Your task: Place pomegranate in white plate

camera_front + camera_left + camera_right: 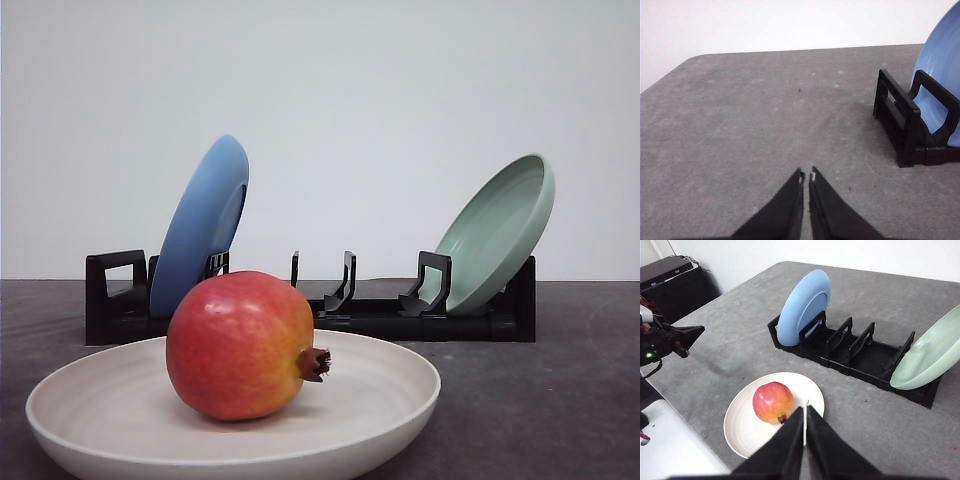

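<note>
The pomegranate (240,345) sits inside the white plate (400,395), lying on its side, crown tip pointing out to the right in the front view, so its stem-to-crown axis runs level across the table rather than up. In the front view it rests at about the plate's middle, with a broad stretch of bare plate beyond the crown and the raised rim curving all round it. From the right wrist view the pomegranate (772,402) sits near the centre of the white plate (745,427), crown toward the camera. Behind the plate stands the black dish rack (390,315), the blue plate (200,225) leaning in its left end and the pale green plate (495,235) tilted at the right end, the middle slots open. There is open grey table (880,425) on either side of the white plate and between it and the rack. The right gripper (805,411) hangs above the near side of the plate, fingers drawn together to a thin slit, gripping nothing, clear of the fruit. The left gripper (806,175) is over bare table beside the rack's blue-plate end, jaws nearly touching and empty.
</note>
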`<state>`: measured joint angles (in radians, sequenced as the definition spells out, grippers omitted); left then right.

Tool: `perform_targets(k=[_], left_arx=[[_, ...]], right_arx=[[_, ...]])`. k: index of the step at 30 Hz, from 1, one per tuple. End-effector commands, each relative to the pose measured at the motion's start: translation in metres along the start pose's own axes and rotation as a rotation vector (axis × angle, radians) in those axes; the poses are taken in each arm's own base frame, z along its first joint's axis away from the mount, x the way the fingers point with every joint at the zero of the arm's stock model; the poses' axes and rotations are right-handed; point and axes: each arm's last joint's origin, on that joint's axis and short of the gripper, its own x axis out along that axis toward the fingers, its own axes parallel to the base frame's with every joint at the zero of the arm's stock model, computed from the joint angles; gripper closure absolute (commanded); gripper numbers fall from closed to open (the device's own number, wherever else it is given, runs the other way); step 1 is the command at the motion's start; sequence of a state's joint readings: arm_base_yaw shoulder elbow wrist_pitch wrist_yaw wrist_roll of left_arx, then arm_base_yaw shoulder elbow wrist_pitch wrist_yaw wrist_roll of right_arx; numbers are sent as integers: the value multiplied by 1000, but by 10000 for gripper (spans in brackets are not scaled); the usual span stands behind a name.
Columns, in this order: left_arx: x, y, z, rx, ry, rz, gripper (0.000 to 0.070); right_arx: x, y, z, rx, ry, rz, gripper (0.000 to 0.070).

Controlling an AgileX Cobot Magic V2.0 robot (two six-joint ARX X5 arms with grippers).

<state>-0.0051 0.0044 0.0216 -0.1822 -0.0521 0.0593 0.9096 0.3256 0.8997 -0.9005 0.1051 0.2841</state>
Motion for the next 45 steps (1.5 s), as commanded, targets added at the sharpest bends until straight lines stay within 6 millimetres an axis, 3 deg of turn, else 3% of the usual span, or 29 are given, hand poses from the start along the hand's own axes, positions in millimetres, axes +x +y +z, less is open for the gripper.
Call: perform_targets(k=[1,15,21,25,31,37,45], left_arx=[[1,-1,-4,-5,13,-6,700],[1,-1,-4,-5,13,-7,700],[1,-1,-4,-5,13,-7,700],[1,-1,-4,-5,13,-6,700],[1,-1,-4,-6,13,-6,700],[1,-1,-4,-6,13,-6,700],[1,-1,-4,-6,13,-6,700]], right_arx=[[0,1,3,-12,-10,13,700],[0,1,3,-10,-20,1,700],[14,-11,-2,-170,-103,-231,700],[37,-35,-23,-202,-227,-459,700],[66,-76,-77,-152,-298,-714,700],[84,-98,-117,-127,-310,-780,700],[94,-105,-140,-121,-289,-787,700]])
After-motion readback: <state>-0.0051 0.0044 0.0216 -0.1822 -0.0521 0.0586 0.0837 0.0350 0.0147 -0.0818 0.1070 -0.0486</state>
